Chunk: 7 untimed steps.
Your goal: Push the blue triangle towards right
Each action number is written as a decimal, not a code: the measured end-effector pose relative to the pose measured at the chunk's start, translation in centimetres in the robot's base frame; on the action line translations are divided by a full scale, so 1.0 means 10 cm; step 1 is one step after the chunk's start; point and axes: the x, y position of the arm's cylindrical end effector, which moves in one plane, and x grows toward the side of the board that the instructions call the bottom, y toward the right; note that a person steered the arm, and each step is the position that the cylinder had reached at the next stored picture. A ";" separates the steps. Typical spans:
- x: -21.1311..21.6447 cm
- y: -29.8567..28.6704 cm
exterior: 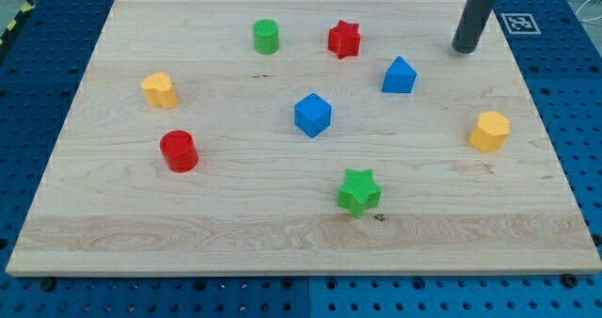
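The blue triangle [399, 75] lies on the wooden board [235, 224], right of centre towards the view's top. My tip [465, 48] rests on the board up and to the right of it, with a clear gap between them. The dark rod rises out of the view's top edge.
A blue cube [312, 115] sits at the centre. A red star [344, 39] and green cylinder [266, 37] lie near the top. A yellow block [160, 89] and red cylinder [178, 151] are at the left. A green star [358, 190] is low, a yellow hexagon [489, 131] at the right.
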 end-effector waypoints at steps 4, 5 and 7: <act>-0.08 -0.79; -0.03 -0.98; 0.23 -1.02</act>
